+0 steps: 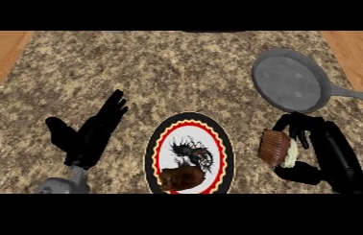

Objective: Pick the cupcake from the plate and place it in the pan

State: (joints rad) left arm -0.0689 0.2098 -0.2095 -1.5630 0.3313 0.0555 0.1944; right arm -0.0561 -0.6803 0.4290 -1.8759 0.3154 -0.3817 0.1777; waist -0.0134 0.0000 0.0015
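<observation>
The cupcake [274,146], brown ribbed wrapper with pale cream at one end, lies tilted on its side in my right hand [322,150]. That hand's fingers and thumb curl round it. It is held right of the plate [222,147] and just nearer than the grey pan [289,80]. The plate is round, with a black and red rim and a white middle bearing a dark pattern. A brown lump [181,177] sits on the plate's near part. My left hand [90,133] rests open left of the plate, fingers straight and pointing away.
The pan's handle [346,91] runs off to the right edge. The speckled stone counter [163,71] spreads behind the plate, with wooden strips at the far left and right corners.
</observation>
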